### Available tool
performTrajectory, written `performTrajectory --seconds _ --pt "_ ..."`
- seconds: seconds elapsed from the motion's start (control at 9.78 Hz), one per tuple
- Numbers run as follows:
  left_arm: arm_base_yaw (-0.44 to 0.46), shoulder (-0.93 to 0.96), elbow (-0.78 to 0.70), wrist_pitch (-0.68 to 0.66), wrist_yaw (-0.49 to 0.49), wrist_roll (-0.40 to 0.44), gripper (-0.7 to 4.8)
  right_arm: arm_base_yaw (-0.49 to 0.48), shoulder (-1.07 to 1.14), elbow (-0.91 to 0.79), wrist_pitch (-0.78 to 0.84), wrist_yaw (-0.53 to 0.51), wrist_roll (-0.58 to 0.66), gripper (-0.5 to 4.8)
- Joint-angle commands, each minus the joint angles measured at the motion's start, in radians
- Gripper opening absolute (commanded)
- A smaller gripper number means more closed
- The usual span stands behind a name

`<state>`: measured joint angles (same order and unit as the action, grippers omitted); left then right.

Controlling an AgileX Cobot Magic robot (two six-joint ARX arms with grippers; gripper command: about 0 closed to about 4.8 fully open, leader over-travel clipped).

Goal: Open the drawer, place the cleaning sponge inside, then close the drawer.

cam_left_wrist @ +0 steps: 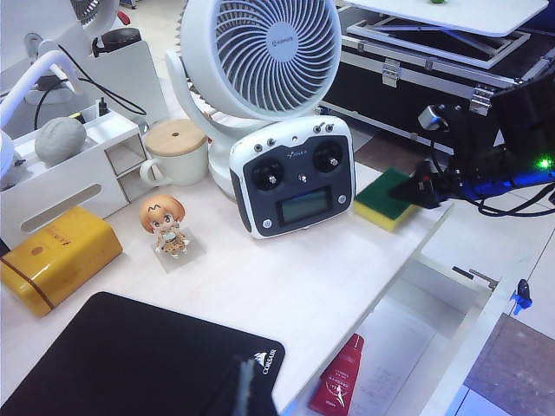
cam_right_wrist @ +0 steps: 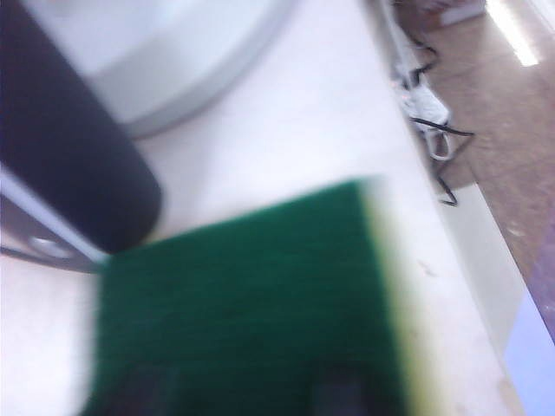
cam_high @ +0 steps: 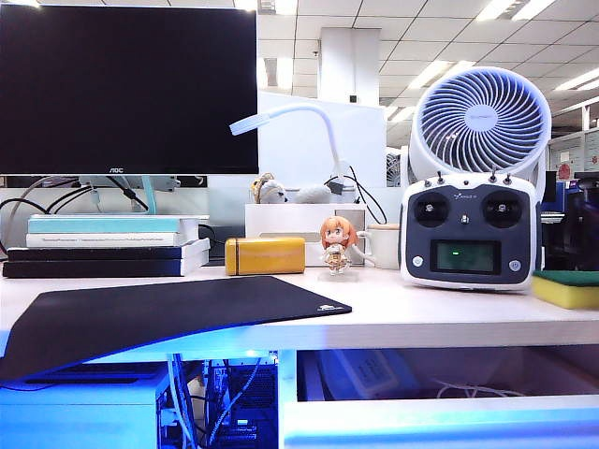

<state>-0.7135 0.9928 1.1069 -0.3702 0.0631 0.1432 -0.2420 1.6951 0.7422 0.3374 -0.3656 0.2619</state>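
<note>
Lying flat at the white tabletop's (cam_left_wrist: pixel 286 286) edge beside the remote controller (cam_left_wrist: pixel 295 178), the yellow foam sponge with green scouring top (cam_left_wrist: pixel 388 199) meets the right hand (cam_left_wrist: pixel 427 186), its grip blurred and unreadable. The white drawer (cam_left_wrist: pixel 438 334) stands open. The left hand (cam_left_wrist: pixel 247 394) is mostly cropped, shut and empty.

I see open office behind white desk (cam_high: pixel 421 318): grid ceiling (cam_high: pixel 393 28) with fluorescent panels, white pillar (cam_high: pixel 348 64) beyond desk, black cases (cam_left_wrist: pixel 408 82) on floor beside desk, blue glow beneath desk.
</note>
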Motion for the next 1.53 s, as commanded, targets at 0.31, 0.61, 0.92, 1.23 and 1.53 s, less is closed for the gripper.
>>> performTrajectory --seconds 0.31,0.61,0.92,1.23,1.53 --pt "0.000 -0.002 0.004 0.012 0.000 0.006 -0.05 0.004 -0.002 -0.003 -0.042 -0.111 -0.028 0.39" --pt "0.000 -0.001 0.004 0.012 0.000 0.006 -0.05 -0.002 -0.115 -0.002 -0.007 -0.107 -0.081 4.79" --pt "0.000 -0.001 0.004 0.013 0.001 0.006 -0.05 -0.020 -0.133 0.046 -0.119 -0.116 -0.068 4.79" --pt "0.000 -0.001 0.004 0.013 0.001 0.006 -0.05 -0.036 -0.017 0.122 -0.135 -0.172 -0.027 4.79" --pt "0.000 0.000 0.004 0.013 0.001 0.006 -0.05 -0.020 0.083 0.143 -0.187 -0.161 -0.061 4.12"
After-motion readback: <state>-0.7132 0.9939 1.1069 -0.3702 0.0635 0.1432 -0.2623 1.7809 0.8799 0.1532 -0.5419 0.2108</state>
